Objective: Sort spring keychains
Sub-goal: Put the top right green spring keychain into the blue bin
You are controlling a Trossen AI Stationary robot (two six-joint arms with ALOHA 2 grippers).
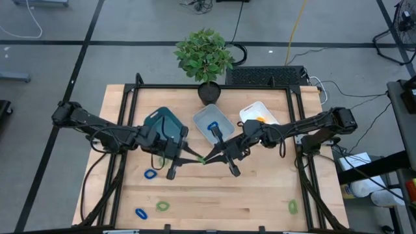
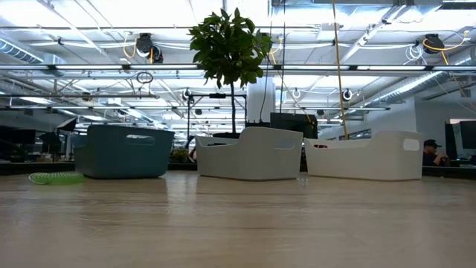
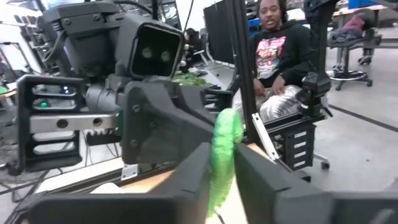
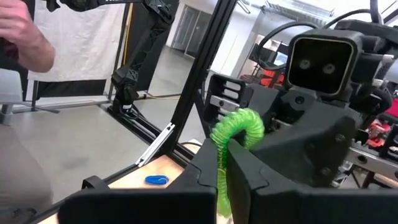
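Observation:
A green spring keychain (image 1: 203, 159) hangs in the air over the table's middle, between both grippers. My left gripper (image 1: 197, 159) comes from the left and my right gripper (image 1: 208, 157) from the right, and both are shut on it. Neither shows in the low view. Other keychains lie flat on the table: blue ones (image 1: 151, 174) (image 1: 140, 212) and green ones (image 1: 162, 206) (image 1: 292, 207). One green keychain (image 2: 56, 178) shows in the low view. A blue keychain (image 1: 213, 125) lies in the grey-blue bin and an orange one (image 1: 260, 119) in the white bin. My left gripper (image 3: 222, 183) pinches one end of the green coil (image 3: 225, 146) between its two fingers (image 3: 193, 180), coming about level from the table's left. The coil is lifted clear and stands up out of the fingers. My right gripper (image 4: 224, 183) pinches the coil's other end (image 4: 222, 155) between its two fingers (image 4: 249, 177), coming from the table's right. The loop (image 4: 239, 121) curls up above the fingers, clear of the table.
Three bins stand at the far side: a teal bin (image 1: 162, 123), a grey-blue bin (image 1: 221, 117) and a white bin (image 1: 250, 112). A potted plant (image 1: 205, 55) stands behind them. A black frame (image 1: 214, 86) runs round the table. A seated person (image 3: 280, 50) is beyond the table.

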